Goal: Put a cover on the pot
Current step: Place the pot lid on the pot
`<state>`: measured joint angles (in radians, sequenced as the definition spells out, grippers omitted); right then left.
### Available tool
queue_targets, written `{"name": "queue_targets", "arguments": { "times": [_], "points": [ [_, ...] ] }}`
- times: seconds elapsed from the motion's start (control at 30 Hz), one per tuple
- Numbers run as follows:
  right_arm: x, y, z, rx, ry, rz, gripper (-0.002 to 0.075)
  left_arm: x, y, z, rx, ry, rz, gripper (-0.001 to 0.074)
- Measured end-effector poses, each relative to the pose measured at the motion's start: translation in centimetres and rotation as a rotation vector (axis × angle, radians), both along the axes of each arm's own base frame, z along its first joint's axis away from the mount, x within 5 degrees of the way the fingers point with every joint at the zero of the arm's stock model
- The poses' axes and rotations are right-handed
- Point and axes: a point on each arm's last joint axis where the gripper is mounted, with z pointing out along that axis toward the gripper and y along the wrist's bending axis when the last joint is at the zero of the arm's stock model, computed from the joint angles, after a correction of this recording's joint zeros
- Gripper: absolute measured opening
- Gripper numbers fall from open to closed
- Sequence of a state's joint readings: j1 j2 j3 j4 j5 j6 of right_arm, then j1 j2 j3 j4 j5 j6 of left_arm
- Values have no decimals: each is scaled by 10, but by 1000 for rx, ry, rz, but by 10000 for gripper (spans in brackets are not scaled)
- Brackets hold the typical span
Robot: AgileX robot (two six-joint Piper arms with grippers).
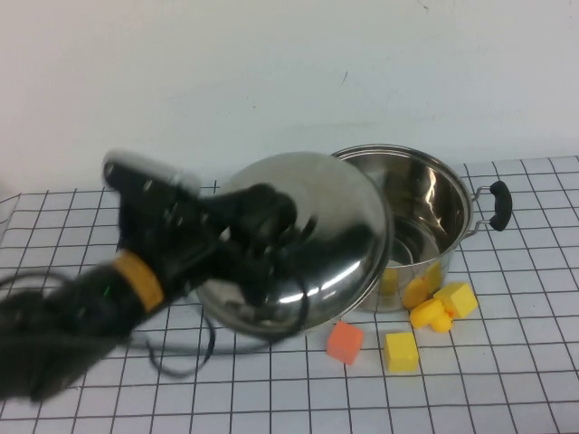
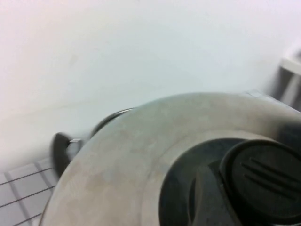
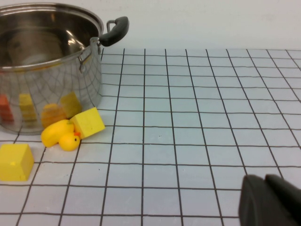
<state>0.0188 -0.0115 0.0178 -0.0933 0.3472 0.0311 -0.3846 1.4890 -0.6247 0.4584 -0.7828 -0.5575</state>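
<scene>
Above the grid-lined table [image 1: 507, 380], the left gripper [image 1: 258, 231], clamped on the knob [image 2: 263, 181], holds the domed lid [image 1: 308, 226] tilted beside the open pot [image 1: 425, 203]. Right gripper [image 3: 270, 200]: closed and empty, low over the table.

Black left arm [image 1: 81, 316] with an orange-yellow ring, loose black cables, black wrist block, black left hand [image 1: 262, 237].

Gridded table [image 1: 507, 380]: pot [image 1: 425, 208], blocks [image 1: 401, 351].

Lid [image 1: 298, 244] overlapping pot [image 1: 425, 217] mouth, blocks [image 1: 403, 351] crowding front
</scene>
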Motion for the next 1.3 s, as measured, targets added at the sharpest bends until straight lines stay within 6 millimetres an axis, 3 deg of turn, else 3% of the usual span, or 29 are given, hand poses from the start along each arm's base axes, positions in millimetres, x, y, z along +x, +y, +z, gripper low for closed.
{"name": "queue_targets", "arguments": {
  "times": [0.27, 0.37, 0.53, 0.67, 0.77, 1.0, 1.3],
  "points": [
    [0, 0, 0, 0, 0, 0, 9, 58, -22, 51, 2, 68, 30, 335],
    [0, 0, 0, 0, 0, 0, 9, 79, -35, 59, 50, 90, 55, 335],
    [0, 0, 0, 0, 0, 0, 9, 102, -75, 64, 194, 69, 62, 335],
    [0, 0, 0, 0, 0, 0, 9, 112, -111, 52, 279, 31, 4, 335],
    [0, 0, 0, 0, 0, 0, 9, 121, -126, 35, 319, 30, -22, 335],
    [0, 0, 0, 0, 0, 0, 9, 145, -143, 9, 356, 25, -40, 335],
    [0, 0, 0, 0, 0, 0, 9, 150, -153, -10, 375, 0, -103, 335]
  ]
}}
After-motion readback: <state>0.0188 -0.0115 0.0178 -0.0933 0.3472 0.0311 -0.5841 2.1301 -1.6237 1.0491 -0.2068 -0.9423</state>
